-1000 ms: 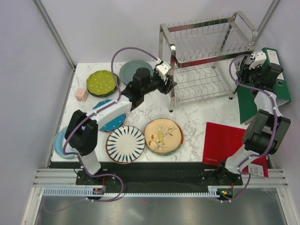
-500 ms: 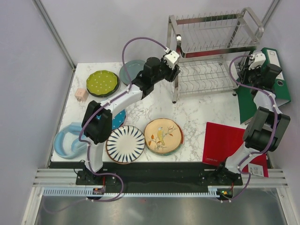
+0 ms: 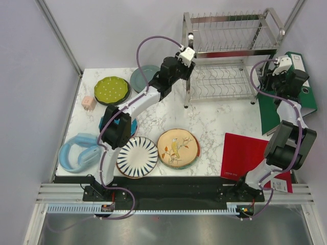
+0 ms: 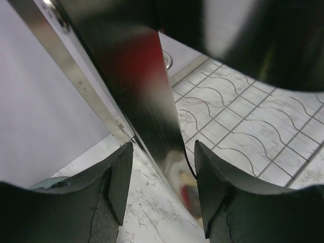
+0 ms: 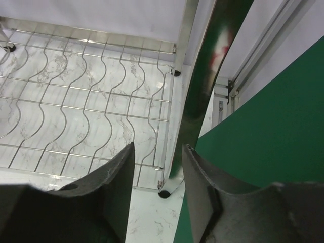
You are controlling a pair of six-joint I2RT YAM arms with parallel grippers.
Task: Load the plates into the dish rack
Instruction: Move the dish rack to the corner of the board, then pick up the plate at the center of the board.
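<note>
The dish rack (image 3: 230, 51) is a two-tier steel wire rack standing empty at the back right. My left gripper (image 3: 189, 47) is open, its fingers either side of the rack's front left post (image 4: 147, 101), with a gap on the left side. My right gripper (image 3: 268, 77) is open around the rack's front right post (image 5: 195, 101). The plates lie flat on the table: lime (image 3: 111, 90), dark grey-blue (image 3: 142, 76), teal (image 3: 127, 126) partly under my left arm, striped (image 3: 136, 156), tan with a bird (image 3: 178, 148), and a light blue dish (image 3: 80, 151).
A small pink cube (image 3: 88, 103) sits beside the lime plate. A green binder (image 3: 291, 97) lies right of the rack, under my right arm. A red folder (image 3: 250, 153) lies at the front right. Enclosure walls stand close on both sides.
The rack has shifted right and back and now stands square to the table. My left arm has stretched out further with it, uncovering the light blue dish.
</note>
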